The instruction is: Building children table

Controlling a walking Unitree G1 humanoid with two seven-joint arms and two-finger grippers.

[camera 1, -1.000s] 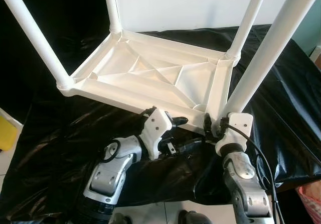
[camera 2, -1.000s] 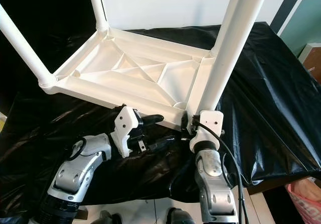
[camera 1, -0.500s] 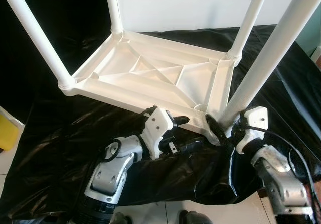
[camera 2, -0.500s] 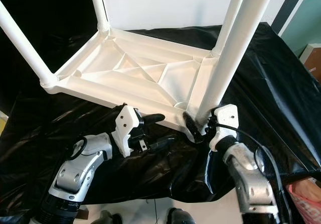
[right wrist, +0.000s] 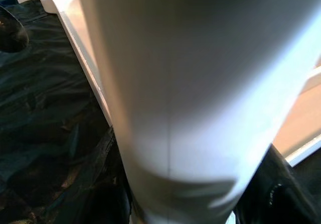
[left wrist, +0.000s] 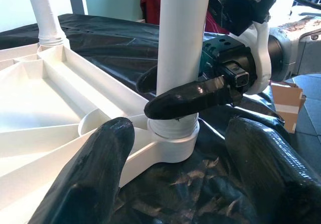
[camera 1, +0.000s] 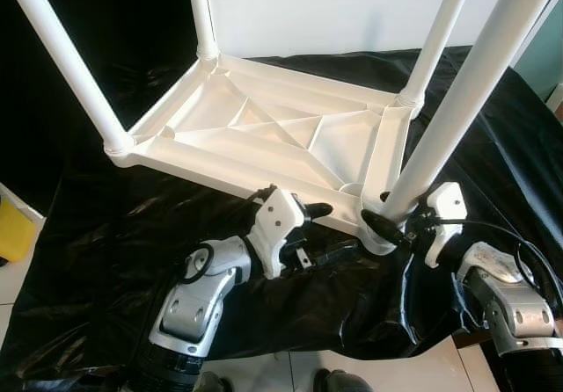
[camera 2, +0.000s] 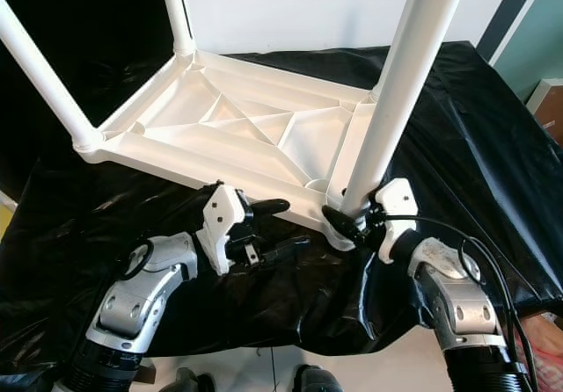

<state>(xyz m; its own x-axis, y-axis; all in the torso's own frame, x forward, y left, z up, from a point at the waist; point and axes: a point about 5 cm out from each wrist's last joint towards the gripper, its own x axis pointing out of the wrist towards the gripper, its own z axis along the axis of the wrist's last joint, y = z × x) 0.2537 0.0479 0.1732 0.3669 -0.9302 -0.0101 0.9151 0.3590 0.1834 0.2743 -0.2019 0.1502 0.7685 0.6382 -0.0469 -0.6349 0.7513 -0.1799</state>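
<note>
Right jaws [left wrist: 185,96] clamped round near table leg [camera 1: 457,102] at its socket, left jaws [camera 2: 280,225] open beside upturned tabletop [camera 1: 264,133]

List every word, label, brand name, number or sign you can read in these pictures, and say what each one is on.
There is no readable text in these pictures.
The upside-down white plastic table and its white tubular legs carry no lettering.
The black plastic sheet under it is plain.
The left gripper and the right gripper, closed round the base of the near leg, show no markings.
The cardboard box beyond has no print that can be made out.
</note>
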